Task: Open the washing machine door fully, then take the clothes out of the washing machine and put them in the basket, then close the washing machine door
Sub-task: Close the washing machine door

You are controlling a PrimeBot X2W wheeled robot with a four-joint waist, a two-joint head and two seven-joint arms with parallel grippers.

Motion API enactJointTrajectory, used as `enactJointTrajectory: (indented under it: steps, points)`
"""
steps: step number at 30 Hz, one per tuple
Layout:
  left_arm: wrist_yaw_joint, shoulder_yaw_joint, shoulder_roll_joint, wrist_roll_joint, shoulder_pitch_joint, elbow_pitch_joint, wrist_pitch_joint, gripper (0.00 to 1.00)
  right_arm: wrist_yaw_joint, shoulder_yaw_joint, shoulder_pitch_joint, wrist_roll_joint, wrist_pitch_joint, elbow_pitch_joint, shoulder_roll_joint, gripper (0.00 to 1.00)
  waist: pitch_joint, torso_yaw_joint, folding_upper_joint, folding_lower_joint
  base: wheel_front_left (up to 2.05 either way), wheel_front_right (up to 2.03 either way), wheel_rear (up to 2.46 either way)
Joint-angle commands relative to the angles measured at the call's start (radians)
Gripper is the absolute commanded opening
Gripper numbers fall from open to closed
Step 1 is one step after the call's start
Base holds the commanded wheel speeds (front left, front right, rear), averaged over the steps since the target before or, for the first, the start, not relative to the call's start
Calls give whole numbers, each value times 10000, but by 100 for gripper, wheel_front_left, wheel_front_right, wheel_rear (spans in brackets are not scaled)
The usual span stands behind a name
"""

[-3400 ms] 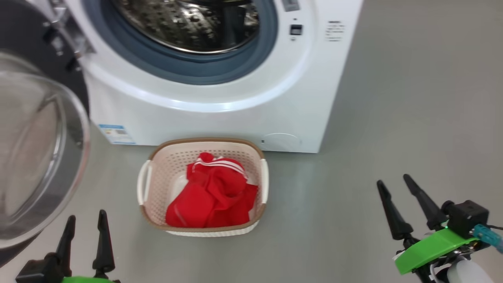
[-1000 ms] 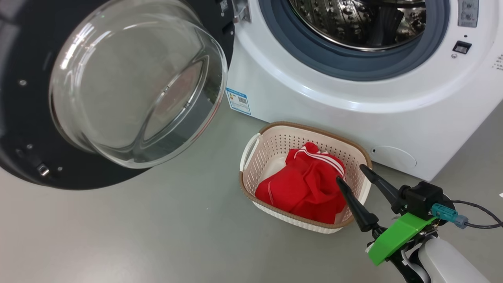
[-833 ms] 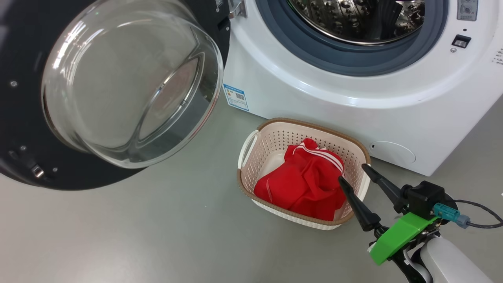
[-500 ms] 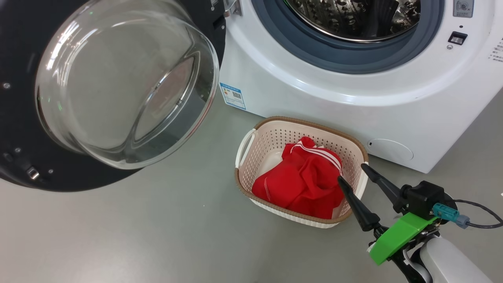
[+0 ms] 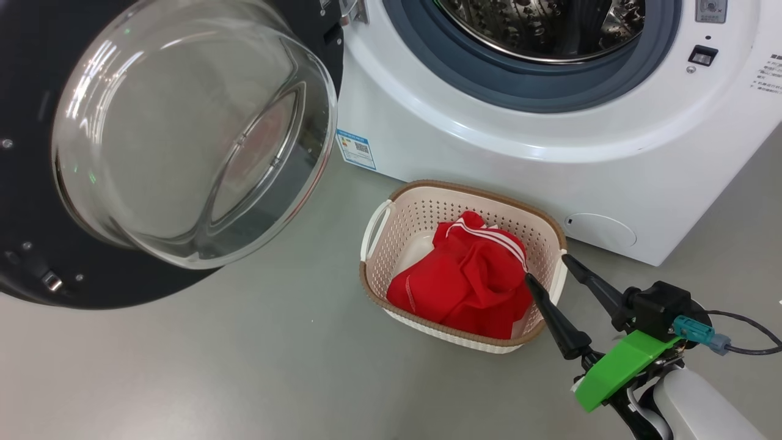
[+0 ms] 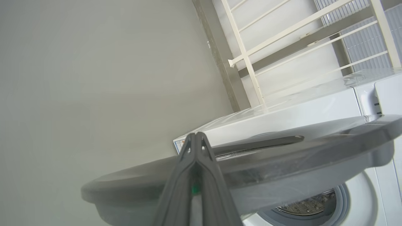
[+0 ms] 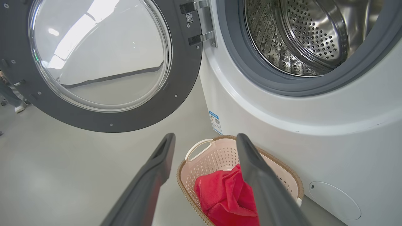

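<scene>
Washer (image 5: 489, 153): 12 to 3 o'clock, mouth open.
Door (image 5: 165, 146): wide open, 9 to 11 o'clock.
Basket (image 5: 421, 226): on the floor, just before the washer.
Clothes (image 5: 470, 281): red, heaped in basket.
Right gripper (image 5: 547, 267): fingers apart, empty, 4 o'clock, at basket's rim.
Left gripper (image 6: 195, 135): fingers together, near door's edge.

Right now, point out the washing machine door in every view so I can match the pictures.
Head view: the washing machine door at the left, swung open, glass dome facing the camera.
Left wrist view: the door edge-on, a grey band across the lower half.
Right wrist view: the door upper left, hinge on its right.
Shared landmark: the blue label on the washing machine.
</scene>
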Motion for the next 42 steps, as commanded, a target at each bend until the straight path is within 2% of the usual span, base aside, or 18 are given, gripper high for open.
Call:
enactJointTrajectory:
  steps: [1, 7, 16, 22, 31, 42]
  points:
    - [-32, 83, 473, -162, -64, -383, 309, 0, 16, 145, 34, -39, -119, -207, 27, 100, -32, -12, -1, -1, 0, 0, 0]
    - [-42, -135, 396, -778, 814, -1886, 1779, 0, 16, -26, 129, -51, -119, -220, 129, 100, -177, -32, -1, -1, 0, 0, 0]
    - [-44, -384, 420, -2034, 2801, -5507, 3746, 0, 16, -276, 426, -63, -119, -281, 326, 100, -464, -118, -1, -1, 0, 0, 0]
    - [-45, -575, 333, -2705, 3788, -7631, 4621, 0, 16, -458, 603, -97, -119, -343, 412, 100, -563, -262, -1, -1, 0, 0, 0]
    - [-45, -917, -49, -3369, 4534, -9935, 5358, 0, 16, -628, 629, -154, -119, -418, 434, 100, -519, -693, -1, -1, 0, 0, 0]
    - [-46, -1944, -1325, -3141, 3920, -11017, 5062, 0, 16, -774, 477, -210, -119, -503, 664, 100, -340, -1972, -1, -1, 0, 0, 0]
